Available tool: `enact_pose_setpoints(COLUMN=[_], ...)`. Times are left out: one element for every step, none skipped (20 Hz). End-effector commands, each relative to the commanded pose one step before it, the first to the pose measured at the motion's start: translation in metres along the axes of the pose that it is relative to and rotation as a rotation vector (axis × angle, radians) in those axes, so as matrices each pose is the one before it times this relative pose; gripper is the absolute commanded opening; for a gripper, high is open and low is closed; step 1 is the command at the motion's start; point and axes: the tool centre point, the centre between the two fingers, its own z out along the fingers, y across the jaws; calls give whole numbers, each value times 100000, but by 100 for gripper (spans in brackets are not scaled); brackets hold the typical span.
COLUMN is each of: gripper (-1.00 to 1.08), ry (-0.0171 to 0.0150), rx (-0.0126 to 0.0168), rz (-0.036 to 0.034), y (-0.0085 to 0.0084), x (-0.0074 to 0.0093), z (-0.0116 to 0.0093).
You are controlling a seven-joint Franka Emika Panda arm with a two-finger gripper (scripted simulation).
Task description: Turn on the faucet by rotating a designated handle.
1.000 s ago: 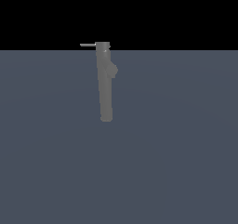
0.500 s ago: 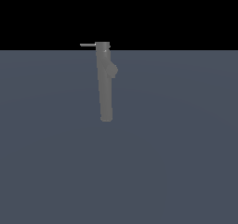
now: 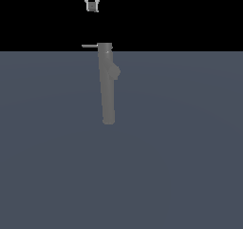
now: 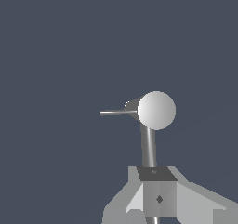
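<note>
**— What's the setting?**

Slate-blue floor (image 3: 180, 166) fills the lower part of your exterior view, under a flat black backdrop. You have nothing else around the fixture.

**— Where's my claw?**

Your gripper (image 3: 92, 7) hangs at the very top of the exterior view, above the faucet and well apart from it, a little toward the exterior view's left of the column. Its fingers (image 3: 89, 6) sit close together with nothing between them. Your wrist view shows the gripper's grey finger parts at the bottom of the frame (image 4: 158, 197), with the faucet's cap and handle ahead.

**— And the faucet?**

Below the claw, your faucet (image 3: 107, 88) stands on the floor as a tall matte grey column, leaning slightly, with a stubby spout (image 3: 115, 72) on the side facing the exterior view's right. Your wrist camera looks down on its round flat cap (image 4: 156, 110).

**— The handle?**

You'll find the handle (image 3: 89, 46) as a thin pale rod sticking out from the cap toward the exterior view's left, roughly level. Your wrist view shows that rod (image 4: 118, 112) projecting sideways from the cap. Nothing touches it.
</note>
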Motion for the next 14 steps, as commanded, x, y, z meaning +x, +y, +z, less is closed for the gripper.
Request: enact_pose_setpoints(gripper=[-100, -100, -100, -100, -100, -100, -100, -100, -100, -100, -100, -100, -100, -100], ry=[-238, -106, -99, -93, -88, -80, -75, -72, -62, -58, -49, -47, -41, -38], rx=[30, 30, 36, 42, 46, 48, 50, 52, 49, 49, 43, 43, 39, 38], rz=[-1204, -445, -418, -395, -372, -340, -319, -304, -265, -247, -208, -197, -174, -160], y=[-453, -169, -161, -154, -146, -134, -128, -124, -107, -102, -84, -82, -73, -69], x=[1806, 653, 608, 565, 524, 482, 443, 406, 367, 332, 296, 263, 230, 198], z=[1746, 687, 665, 640, 613, 583, 551, 519, 482, 446, 406, 368, 327, 287])
